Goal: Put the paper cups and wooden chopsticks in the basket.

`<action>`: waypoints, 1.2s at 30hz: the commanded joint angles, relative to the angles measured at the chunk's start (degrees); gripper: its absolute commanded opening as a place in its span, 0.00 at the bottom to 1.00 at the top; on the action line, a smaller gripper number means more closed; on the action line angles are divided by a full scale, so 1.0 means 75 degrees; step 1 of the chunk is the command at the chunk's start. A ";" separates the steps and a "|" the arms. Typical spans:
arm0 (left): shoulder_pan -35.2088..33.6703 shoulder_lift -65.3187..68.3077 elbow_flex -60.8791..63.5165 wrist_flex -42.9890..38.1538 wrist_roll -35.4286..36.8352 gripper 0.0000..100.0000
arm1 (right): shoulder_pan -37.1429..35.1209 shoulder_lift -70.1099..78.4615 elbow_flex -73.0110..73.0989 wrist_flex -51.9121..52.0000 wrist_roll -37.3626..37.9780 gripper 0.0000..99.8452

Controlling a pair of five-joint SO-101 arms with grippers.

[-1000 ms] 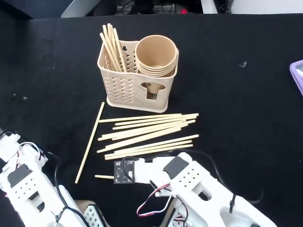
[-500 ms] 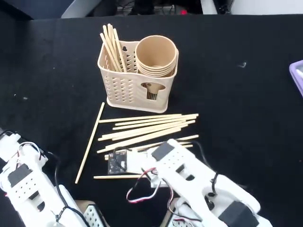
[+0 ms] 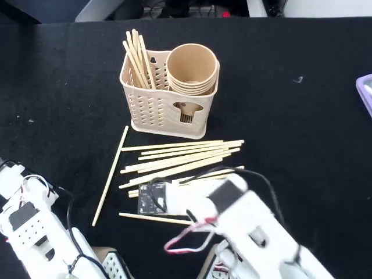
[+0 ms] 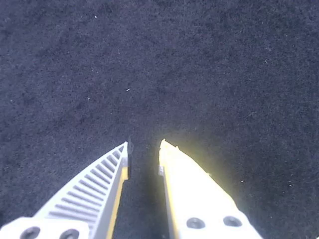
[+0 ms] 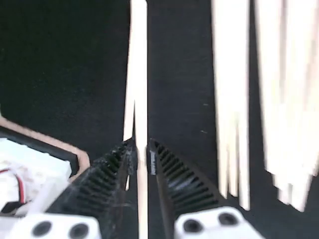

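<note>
A cream basket (image 3: 152, 110) stands at the back of the black table, holding stacked paper cups (image 3: 192, 67) and several wooden chopsticks (image 3: 136, 53). A loose pile of chopsticks (image 3: 180, 158) lies in front of it, and one more (image 3: 110, 175) lies slanted to the left. My right gripper (image 3: 193, 220) (image 5: 141, 149) is shut on a single chopstick (image 3: 152, 218) (image 5: 138, 64) low over the table, just in front of the pile (image 5: 259, 99). My left gripper (image 4: 143, 146) hovers over bare black cloth, its fingers a narrow gap apart with nothing between them.
The left arm (image 3: 26, 226) sits at the front left corner of the table. A purple object (image 3: 365, 93) pokes in at the right edge. Bare black table spreads to the right of the basket.
The right arm has risen a little and shut its gripper on the front chopstick, which now lies slightly slanted. The left arm has not moved.
</note>
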 commanded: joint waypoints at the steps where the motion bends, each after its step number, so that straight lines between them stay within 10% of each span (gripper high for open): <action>1: -0.0041 -0.0117 -0.0287 -0.0082 0.0012 0.11 | 0.0117 -0.1412 -0.0721 0.0633 0.0105 0.01; 19: -0.0029 -0.0117 -0.0287 -0.0094 0.0023 0.11 | -0.0914 0.1881 0.1412 -0.2954 -0.1242 0.01; 26: -0.0041 -0.0117 -0.0275 -0.0094 0.0012 0.11 | -0.0914 0.2737 0.1459 -0.3352 -0.1254 0.19; 36: -0.0064 -0.0117 -0.0287 -0.0094 0.0012 0.11 | -0.0903 0.2983 0.1553 -0.3821 -0.1242 0.02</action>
